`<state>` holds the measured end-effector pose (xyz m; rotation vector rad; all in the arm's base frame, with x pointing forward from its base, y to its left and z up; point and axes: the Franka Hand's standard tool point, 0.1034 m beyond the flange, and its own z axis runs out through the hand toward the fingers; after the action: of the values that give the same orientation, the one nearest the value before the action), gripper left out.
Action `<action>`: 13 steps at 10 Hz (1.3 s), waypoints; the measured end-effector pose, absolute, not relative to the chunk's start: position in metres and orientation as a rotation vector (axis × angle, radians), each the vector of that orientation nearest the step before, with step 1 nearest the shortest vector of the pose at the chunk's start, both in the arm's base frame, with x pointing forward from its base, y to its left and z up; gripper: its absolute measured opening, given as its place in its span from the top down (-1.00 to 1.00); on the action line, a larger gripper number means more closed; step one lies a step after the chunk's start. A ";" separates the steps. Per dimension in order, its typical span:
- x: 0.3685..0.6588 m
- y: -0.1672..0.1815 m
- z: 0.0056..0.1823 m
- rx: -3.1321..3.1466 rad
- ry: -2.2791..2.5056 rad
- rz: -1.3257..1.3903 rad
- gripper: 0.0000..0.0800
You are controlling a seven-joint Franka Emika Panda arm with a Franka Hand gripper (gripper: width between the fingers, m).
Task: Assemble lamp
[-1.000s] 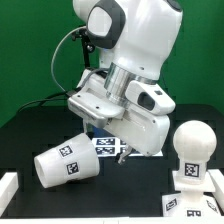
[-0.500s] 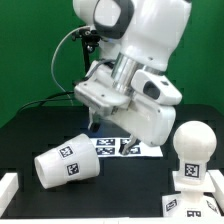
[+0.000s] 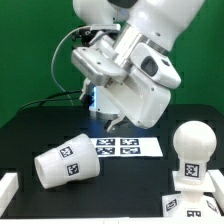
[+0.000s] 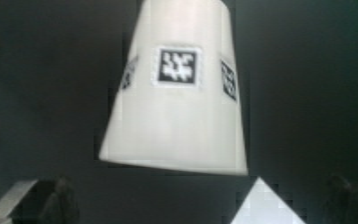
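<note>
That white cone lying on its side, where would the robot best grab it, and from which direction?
Probably from above, across its narrower end. The shade lies on its side on the black table, so its round wall would slip less where it is slimmer and fits between the fingers. Its wide mouth faces the exterior view's right. The pincer hangs above it and looks empty.

My arm [image 3: 135, 60] was glossy white, built of rounded, bulbous shells with a grey ring at one joint. A thin black cable [image 3: 62, 55] looped beside it. My fingers [image 4: 43, 200] were dark.
</note>
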<state>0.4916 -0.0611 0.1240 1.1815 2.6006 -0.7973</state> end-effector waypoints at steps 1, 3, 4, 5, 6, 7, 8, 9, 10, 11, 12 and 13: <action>0.490 -0.058 0.123 1.292 2.524 -0.781 -0.75; 0.490 -0.057 0.123 1.418 2.433 -0.756 -0.75; 0.490 -0.056 0.122 1.501 2.373 -0.738 -0.75; 0.490 -0.056 0.123 1.572 2.313 -0.721 -0.75; 0.491 -0.060 0.128 1.727 2.185 -0.702 -0.75; 0.493 -0.068 0.135 1.885 2.019 -0.681 -0.75; 0.496 -0.075 0.140 1.992 1.881 -0.670 -0.75; 0.497 -0.080 0.145 2.098 1.725 -0.651 -0.75; 0.492 -0.084 0.147 2.207 1.553 -0.674 -0.75; 0.490 -0.091 0.148 2.306 1.420 -0.668 -0.75; 0.491 -0.098 0.148 2.339 1.383 -0.650 -0.75; 0.491 -0.097 0.145 2.341 1.408 -0.608 -0.75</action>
<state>0.4914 -0.0965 0.1450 2.3406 1.4076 -0.6081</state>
